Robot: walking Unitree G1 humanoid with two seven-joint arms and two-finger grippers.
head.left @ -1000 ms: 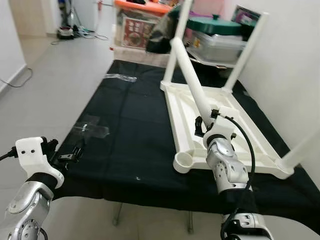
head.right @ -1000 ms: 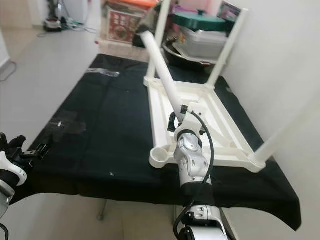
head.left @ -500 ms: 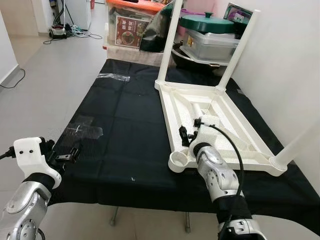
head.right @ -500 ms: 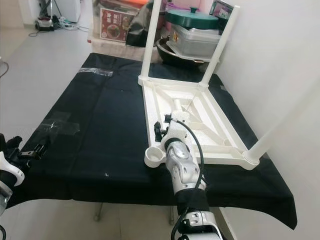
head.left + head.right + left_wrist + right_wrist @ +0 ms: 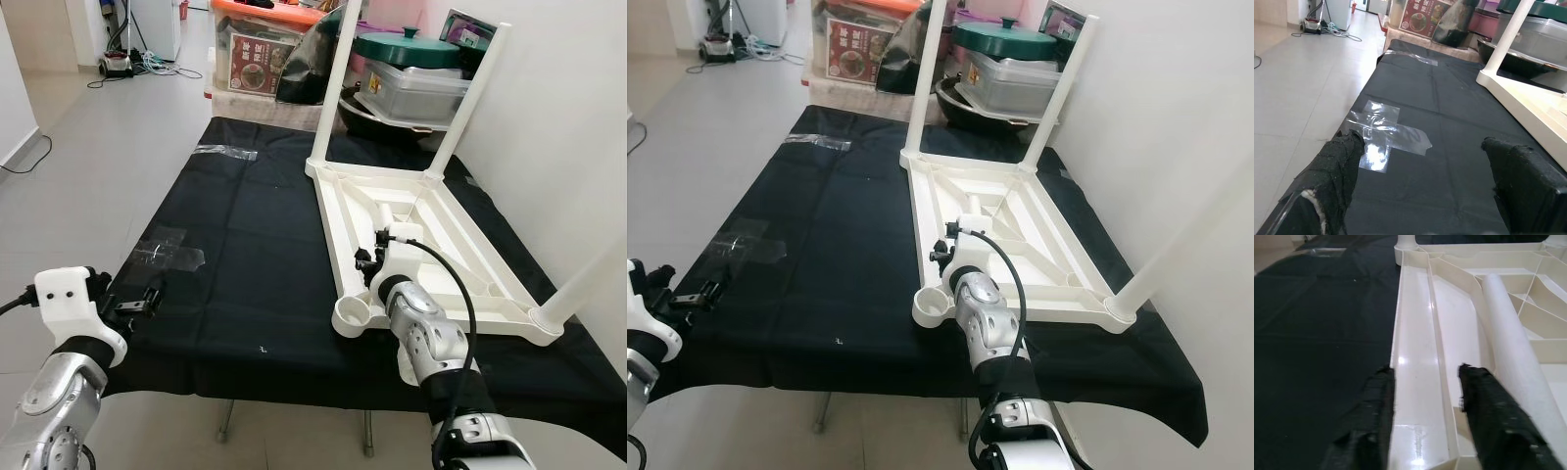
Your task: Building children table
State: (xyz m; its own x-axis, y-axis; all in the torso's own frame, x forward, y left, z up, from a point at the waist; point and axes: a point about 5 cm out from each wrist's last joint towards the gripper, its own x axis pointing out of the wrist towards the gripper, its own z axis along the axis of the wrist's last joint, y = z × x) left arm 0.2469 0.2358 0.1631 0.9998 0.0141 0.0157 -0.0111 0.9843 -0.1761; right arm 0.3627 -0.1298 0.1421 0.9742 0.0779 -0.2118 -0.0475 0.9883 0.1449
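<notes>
Bright, even indoor daylight; glaring off clear tape (image 5: pixel 1386 137) on black cloth (image 5: pixel 245 264). Blurring on fingertips (image 5: pixel 1488 416) close to wrist lenses. Bending straight lines slightly toward edges.

1. The white plastic children's table (image 5: pixel 431 235) lies upside down on the worktop (image 5: pixel 255 235), its ribbed underside facing up.
2. Three legs (image 5: pixel 468 100) stand upright in corner sockets.
3. The near-left socket (image 5: pixel 354 315) is empty.
4. A loose white leg (image 5: pixel 1511 362) lies flat in the underside.
</notes>
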